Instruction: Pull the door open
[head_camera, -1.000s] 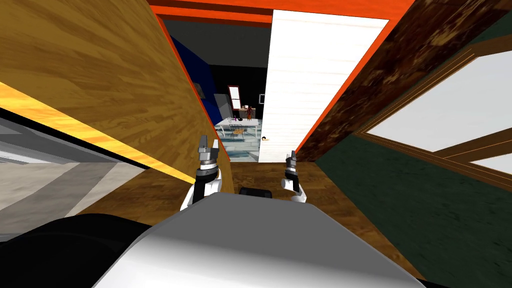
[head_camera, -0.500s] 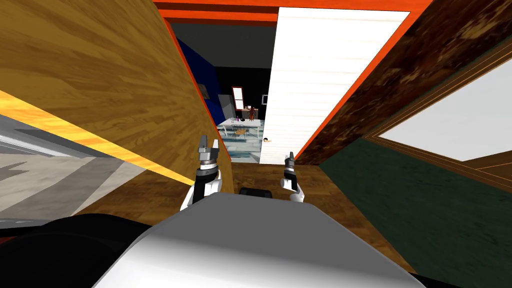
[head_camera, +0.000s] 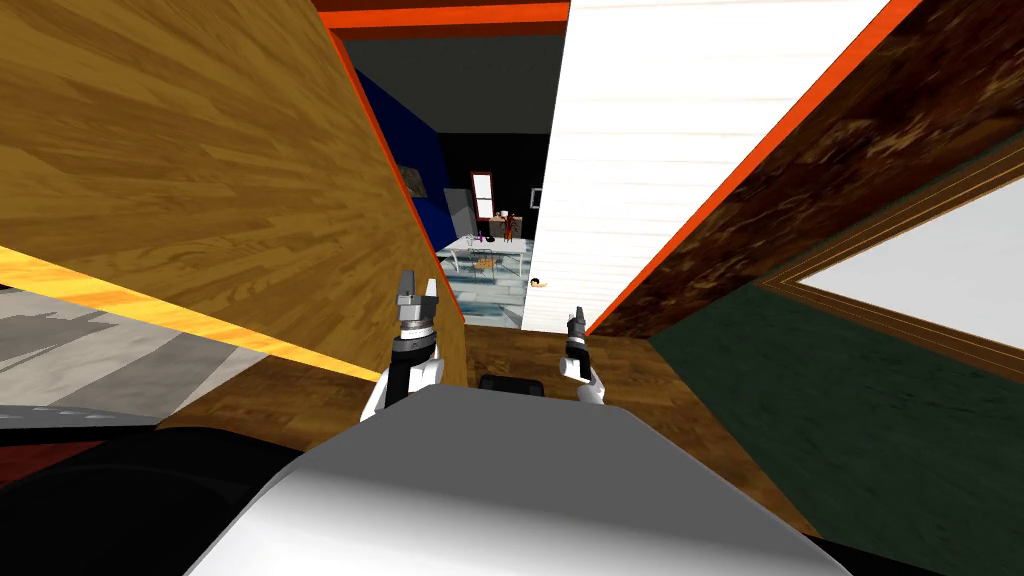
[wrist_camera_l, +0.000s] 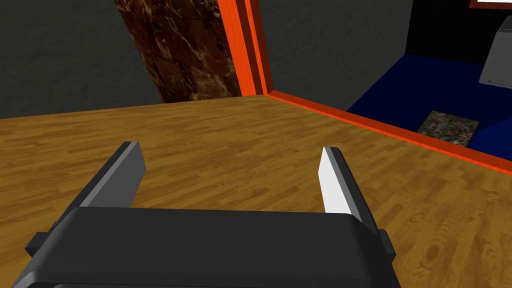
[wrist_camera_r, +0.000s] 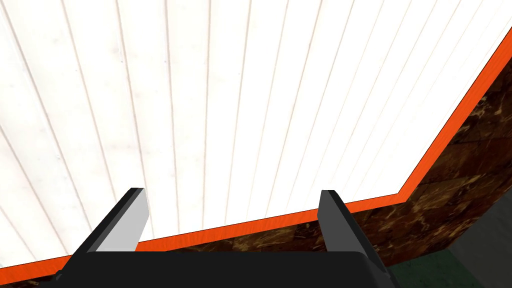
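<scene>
**Closing on the door, nothing gripped yet**

Over the last second the whole head view has shifted. My base has rolled nearer and turned a little, so the white planked door (head_camera: 640, 150) now looms larger. It stands between the wood-plank wall (head_camera: 200, 150) on my left and the brown marbled wall (head_camera: 800, 170) on my right. I see no swing of the door itself. It stands partly open in its orange frame (head_camera: 655, 265), and a gap at its free edge shows a table (head_camera: 487, 247) in the room beyond. Its small handle (head_camera: 541, 283) sits at that edge, ahead of the right gripper (head_camera: 576, 320) and apart from it. That gripper faces the door panel, fingers (wrist_camera_r: 127, 220) spread and empty. The left gripper (head_camera: 417, 290), beside the wood-plank wall, is likewise spread. By my judgement the approach is nearly done and the reach for the handle comes next.
</scene>
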